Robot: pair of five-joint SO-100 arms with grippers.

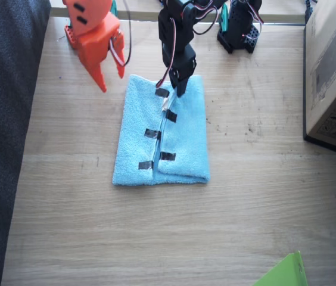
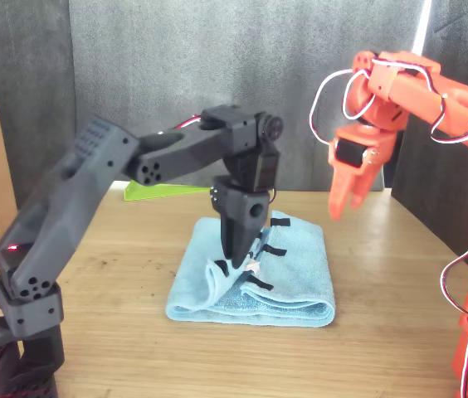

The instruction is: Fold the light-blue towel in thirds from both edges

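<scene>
Two flaps of the light-blue towel (image 1: 180, 134) are seen folded inward, so that the edges (image 1: 162, 128) meet along a seam down the middle, marked by short black tape strips (image 1: 152, 133). The towel lies flat on the wooden desk (image 1: 156, 232), towards its far edge between the two arm bases. The left arm's black jaws (image 1: 177, 89) are lowered onto the far end of the seam, drawn together and pinching a fold of the towel's edge — this is seen most clearly in the front view (image 2: 236, 253), where the cloth is lifted slightly at the tips. The right arm's orange jaws (image 1: 111, 77) are held above the desk just beside the towel's far corner, slightly parted and gripping nothing. A cardboard box (image 1: 333, 71) is seen at one side edge — a lime-green sheet (image 1: 284, 273) at the near edge.
</scene>
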